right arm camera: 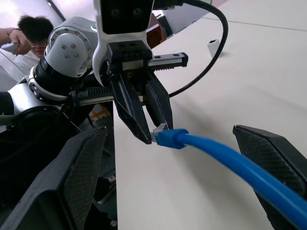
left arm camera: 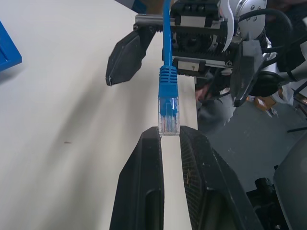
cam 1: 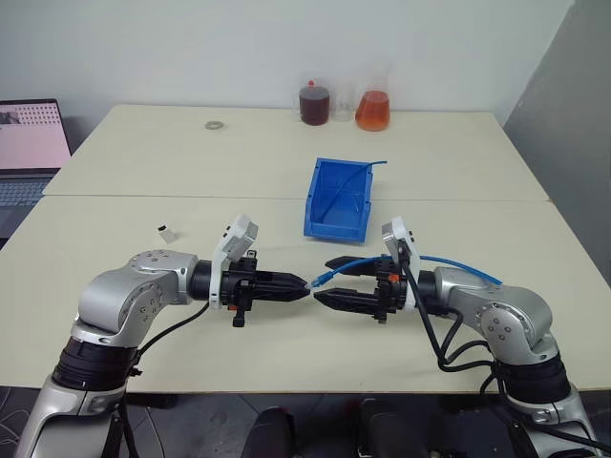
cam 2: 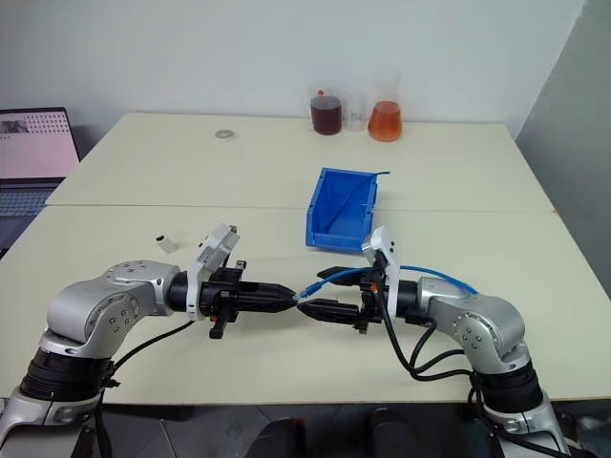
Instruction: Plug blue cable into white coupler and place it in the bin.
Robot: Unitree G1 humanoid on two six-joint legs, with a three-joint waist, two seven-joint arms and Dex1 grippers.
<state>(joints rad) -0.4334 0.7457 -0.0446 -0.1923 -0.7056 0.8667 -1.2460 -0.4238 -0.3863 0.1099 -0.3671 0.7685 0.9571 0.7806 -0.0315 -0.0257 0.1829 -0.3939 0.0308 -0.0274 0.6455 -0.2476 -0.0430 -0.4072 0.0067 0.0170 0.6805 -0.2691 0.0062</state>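
Left wrist view: I saw my left gripper (left arm camera: 170, 139) clenched on the blue cable's (left arm camera: 167, 43) plug, cable running lengthwise toward the released right gripper (cam 1: 329, 280); coupler (cam 1: 167, 232) lay near the table's left edge, nearer the left arm.

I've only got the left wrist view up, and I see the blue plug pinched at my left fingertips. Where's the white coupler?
Observer: The white coupler lies on the table, just beyond the left arm and apart from both grippers.
Operator: Okay. Is the right gripper clamped on the cable?
Observer: No. In the right wrist view the right gripper is wide open, and the blue cable runs between its fingers with a gap on each side.
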